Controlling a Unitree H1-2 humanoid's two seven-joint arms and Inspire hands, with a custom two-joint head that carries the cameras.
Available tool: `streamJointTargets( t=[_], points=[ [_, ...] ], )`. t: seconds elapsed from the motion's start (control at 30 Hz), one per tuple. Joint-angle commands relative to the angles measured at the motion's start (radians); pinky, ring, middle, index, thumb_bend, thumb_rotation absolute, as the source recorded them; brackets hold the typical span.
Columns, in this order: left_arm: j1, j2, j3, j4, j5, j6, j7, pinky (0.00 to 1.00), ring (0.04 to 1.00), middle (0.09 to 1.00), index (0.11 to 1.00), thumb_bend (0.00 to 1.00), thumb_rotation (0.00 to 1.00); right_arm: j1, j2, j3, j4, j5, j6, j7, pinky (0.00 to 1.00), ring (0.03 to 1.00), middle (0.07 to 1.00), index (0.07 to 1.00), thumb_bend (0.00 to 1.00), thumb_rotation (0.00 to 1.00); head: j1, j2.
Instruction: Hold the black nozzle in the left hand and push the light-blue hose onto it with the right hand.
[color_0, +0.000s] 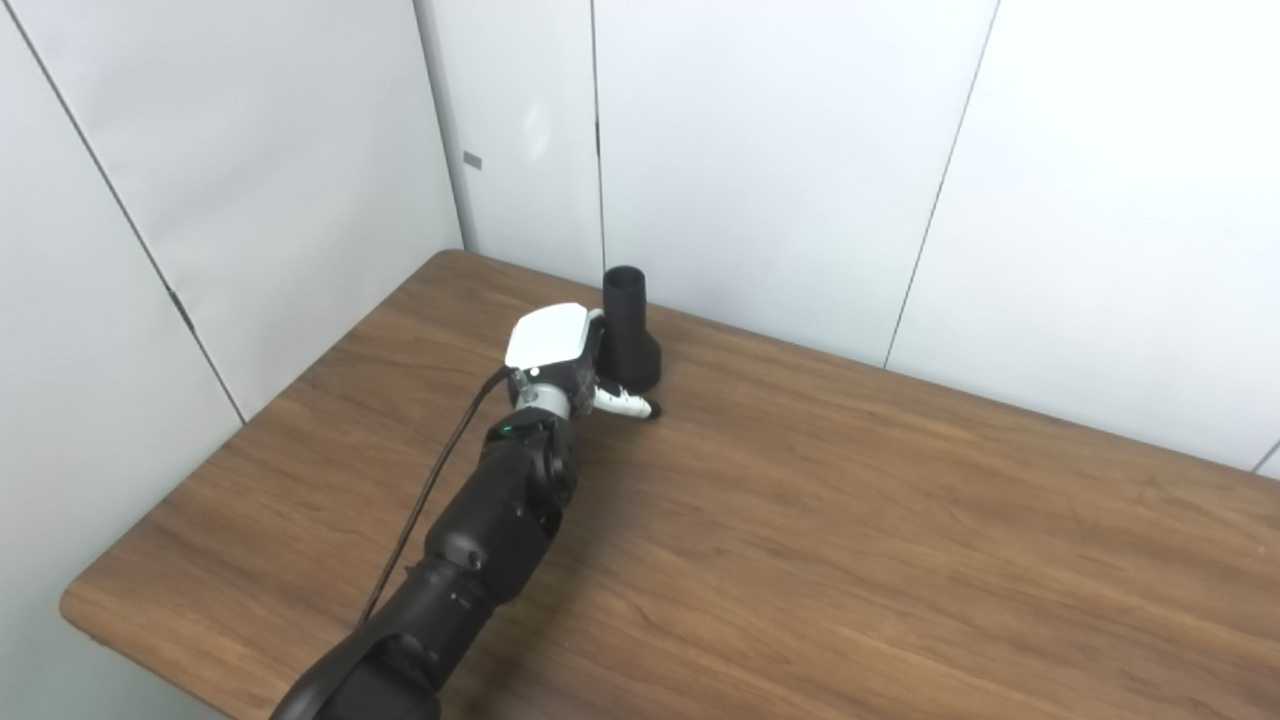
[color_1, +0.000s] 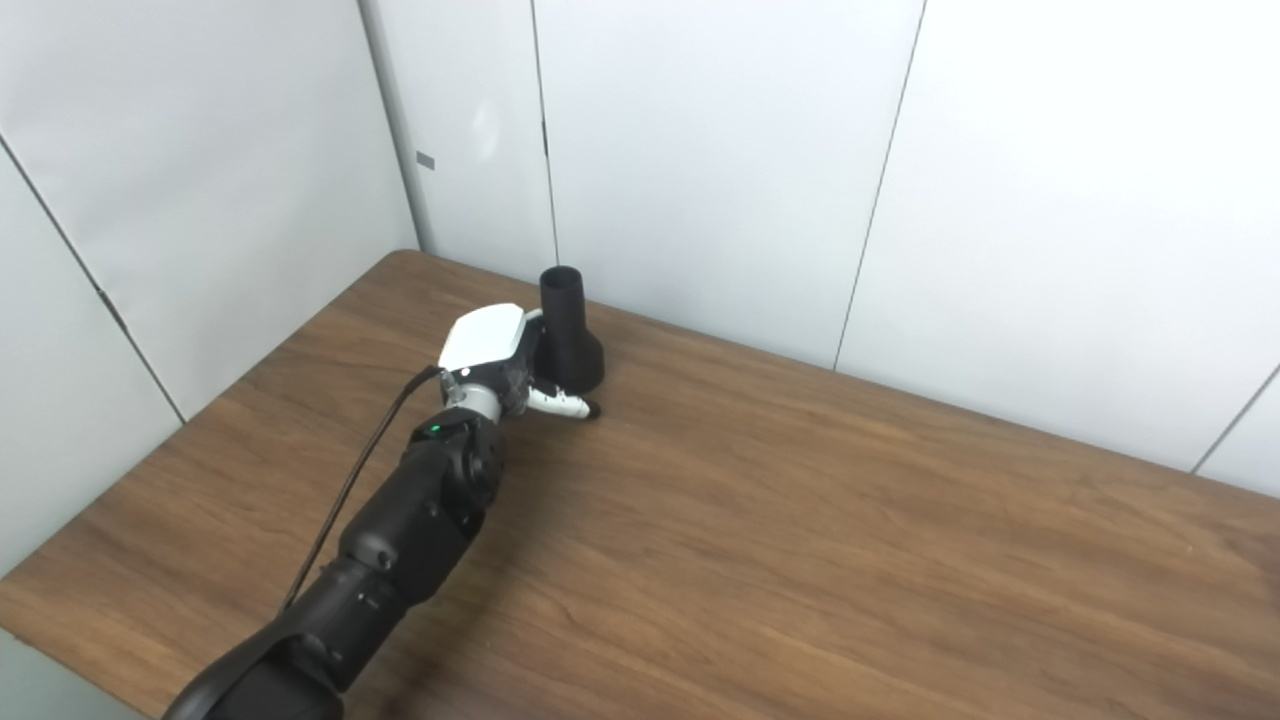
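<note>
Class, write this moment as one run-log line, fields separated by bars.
left hand: at nozzle, grip unclear | nozzle: upright on table | right hand: out of view | hose: not visible

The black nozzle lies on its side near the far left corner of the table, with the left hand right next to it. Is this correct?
Not quite. The black nozzle does not lie on its side: it stands upright on its wide base, open narrow end up, as the left eye view shows. The rest holds: it is near the far left corner of the table, with the left hand right next to it.
</note>
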Motion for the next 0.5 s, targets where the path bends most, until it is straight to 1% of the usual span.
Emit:
streamJointTargets(
  t=[0.0, 0.03, 0.1, 0.17, 0.23, 0.3, 0.4, 0.47],
  points=[
    [0.014, 0.013, -0.017, 0.037, 0.002, 0.020, -0.040, 0.82, 0.754, 0.783, 0.799, 0.89, 0.32, 0.002, -0.004, -0.003, 0.003, 0.006, -0.016, 0.012, 0.33, 0.431, 0.470, 0.439, 0.83, 0.47, 0.001, 0.000],
    [0.014, 0.016, -0.024, 0.039, 0.003, 0.020, -0.041, 0.82, 0.752, 0.782, 0.799, 0.87, 0.31, 0.002, -0.003, -0.004, 0.004, 0.006, -0.017, 0.012, 0.33, 0.431, 0.470, 0.439, 0.83, 0.48, 0.002, 0.000],
    [0.014, 0.021, -0.031, 0.038, -0.007, 0.019, -0.036, 0.82, 0.739, 0.767, 0.783, 0.81, 0.26, 0.002, -0.002, -0.005, 0.003, 0.007, -0.015, 0.010, 0.32, 0.428, 0.467, 0.437, 0.85, 0.48, 0.002, 0.000],
    [0.019, 0.028, -0.043, 0.029, -0.014, 0.019, -0.034, 0.82, 0.727, 0.752, 0.770, 0.79, 0.24, 0.003, 0.000, -0.007, 0.000, 0.011, -0.010, 0.008, 0.32, 0.426, 0.464, 0.434, 0.87, 0.47, 0.002, 0.001],
    [0.023, 0.031, -0.049, 0.022, -0.017, 0.018, -0.029, 0.82, 0.720, 0.741, 0.759, 0.78, 0.23, 0.003, -0.002, -0.005, 0.003, 0.012, -0.018, 0.016, 0.32, 0.427, 0.465, 0.435, 0.87, 0.48, 0.002, 0.001],
    [0.026, 0.029, -0.049, 0.021, -0.021, 0.018, -0.010, 0.81, 0.712, 0.732, 0.748, 0.78, 0.21, 0.004, -0.002, -0.004, 0.000, 0.008, -0.019, 0.015, 0.32, 0.425, 0.464, 0.434, 0.88, 0.48, 0.002, 0.002],
    [0.033, 0.021, -0.046, 0.023, -0.032, 0.013, 0.057, 0.76, 0.673, 0.688, 0.692, 0.78, 0.14, 0.003, -0.002, -0.004, -0.001, 0.009, -0.020, 0.016, 0.32, 0.426, 0.465, 0.434, 0.89, 0.48, 0.003, 0.002],
    [0.039, 0.006, -0.031, 0.028, -0.051, 0.005, 0.124, 0.63, 0.636, 0.643, 0.646, 0.79, 0.08, 0.003, -0.002, -0.005, -0.003, 0.010, -0.012, 0.012, 0.32, 0.423, 0.463, 0.432, 0.92, 0.48, 0.003, 0.002]
  ],
)
